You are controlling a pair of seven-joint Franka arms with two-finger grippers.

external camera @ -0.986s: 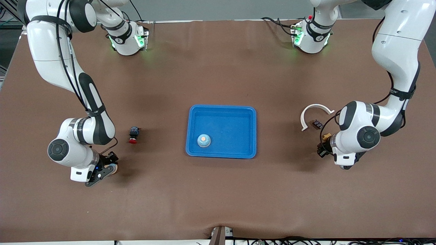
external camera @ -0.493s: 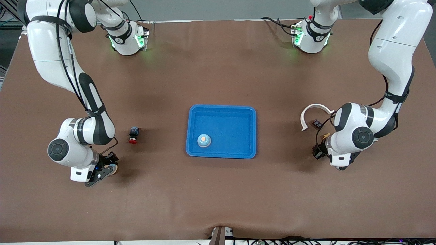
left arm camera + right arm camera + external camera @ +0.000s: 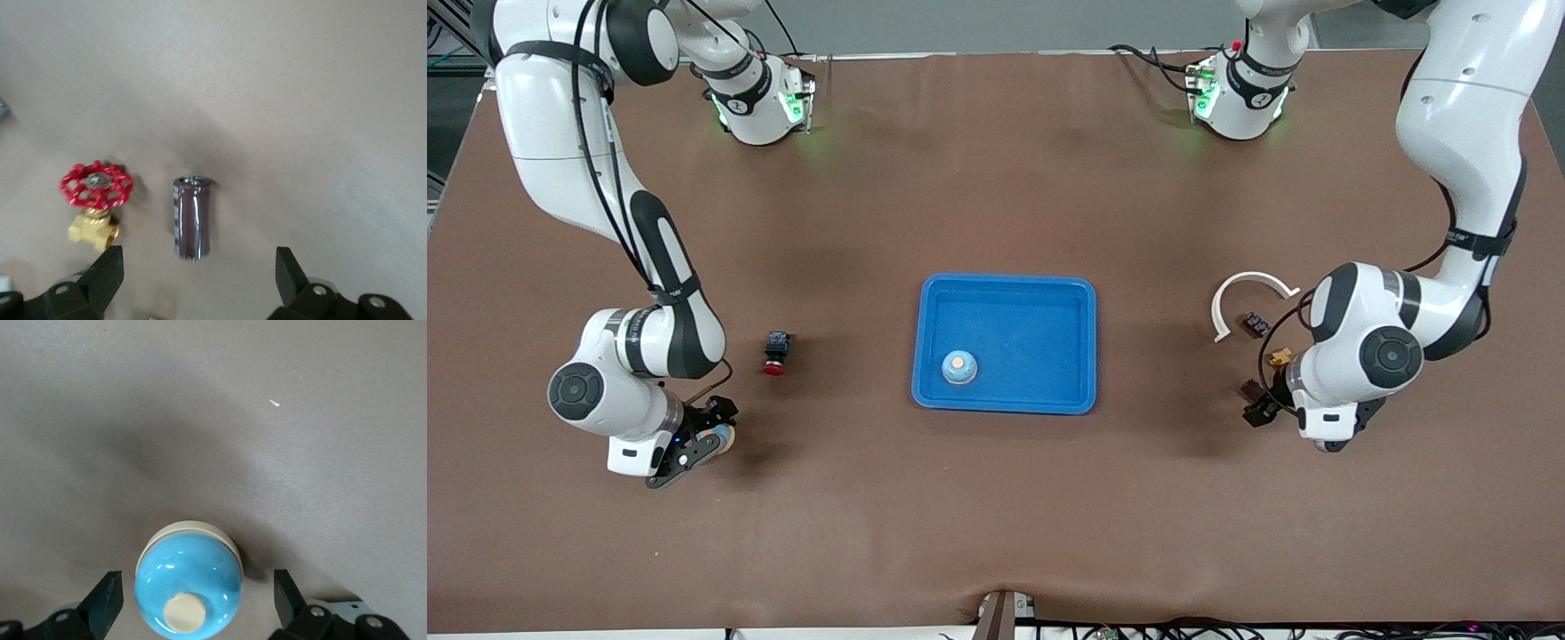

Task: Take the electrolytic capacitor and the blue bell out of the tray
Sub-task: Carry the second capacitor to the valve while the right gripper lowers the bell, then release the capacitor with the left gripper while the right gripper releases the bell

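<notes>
Where the brown table (image 3: 996, 516) fills the front frame, shows both arms bent low, one at each end.

Puts the right gripper (image 3: 710, 437) low in the frame at the right arm's end, over a blue bell (image 3: 723, 436) that sits on the bare table, nearer the camera than a red push button (image 3: 775, 353). Reveals, in the right wrist view, that gripper (image 3: 193, 607) spread wide, its fingers (image 3: 107, 597) on either side of the bell (image 3: 189, 587), with a sliver of table showing on each side.

Places the left gripper (image 3: 1263, 404) at the left arm's end, over the dark brown capacitor (image 3: 1252, 388). Catches, in the left wrist view, the same gripper (image 3: 197, 280) with fingers (image 3: 107, 270) spread apart and the capacitor (image 3: 192, 217) lying on its side between them, touched by neither. Finds a brass valve with a red handwheel (image 3: 95, 200) just beside the capacitor, apart from it.

Frames a blue tray (image 3: 1005, 293) in the middle of the picture, holding a second blue bell (image 3: 959, 366) in its corner nearer the camera, toward the right arm's end. Adds a white curved strip (image 3: 1249, 293) and a small dark part (image 3: 1257, 324) farther from the camera than the valve (image 3: 1280, 357).
</notes>
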